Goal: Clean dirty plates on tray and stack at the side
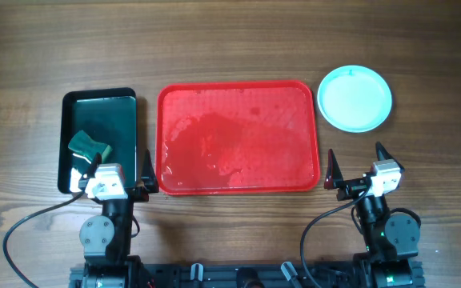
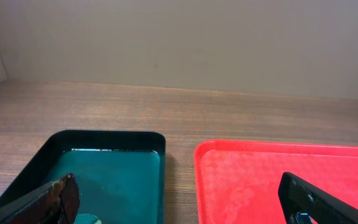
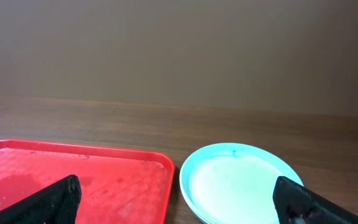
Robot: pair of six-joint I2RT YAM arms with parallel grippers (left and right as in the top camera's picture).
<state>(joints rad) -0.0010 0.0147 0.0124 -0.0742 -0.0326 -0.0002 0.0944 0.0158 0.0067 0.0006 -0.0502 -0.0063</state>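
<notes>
Plates (image 1: 354, 98) lie on the wood just off the tray's (image 1: 238, 136) far right corner: round, shallow, glossy pale turquoise on top. I note the tray's pebbled red plastic glistens wet. Left gripper (image 1: 120, 164) and right gripper (image 1: 356, 156) both stand spread, empty.

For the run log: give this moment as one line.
red tray: no plates | plates: right of tray, turquoise showing | sponge: in black tray | left pincer: open, empty | right pincer: open, empty
</notes>
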